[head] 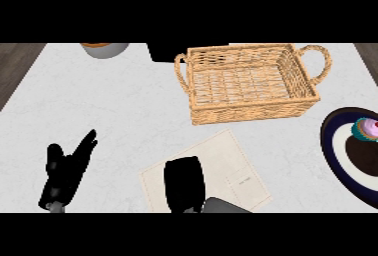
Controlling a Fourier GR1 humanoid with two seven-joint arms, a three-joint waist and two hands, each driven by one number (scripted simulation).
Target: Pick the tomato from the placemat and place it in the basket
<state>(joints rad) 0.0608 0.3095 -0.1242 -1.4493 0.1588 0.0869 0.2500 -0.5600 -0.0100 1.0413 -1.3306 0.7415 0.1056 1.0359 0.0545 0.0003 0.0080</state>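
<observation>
Tomato: not visible anywhere; the right hand lies over the placemat's near left part, and whatever is beneath it is hidden.
Counter: pale marbled top, dark wood showing at both upper corners.
Basket: woven wicker with two loop handles, upright at the far side, nothing visible inside, well apart from both hands.
Plate: dark rim with a pale ring and dark centre, cut off by the right edge; a pink and teal cupcake sits on it.
Placemat: pale cloth lying askew, between basket and near edge.
Right hand: back of the hand up, over the placemat; I cannot tell how its fingers are set.
Left hand: at lower left on bare counter, fingers straight and spread, holding nothing.
Plant pot: grey, with an orange rim, cut off at the top edge.
</observation>
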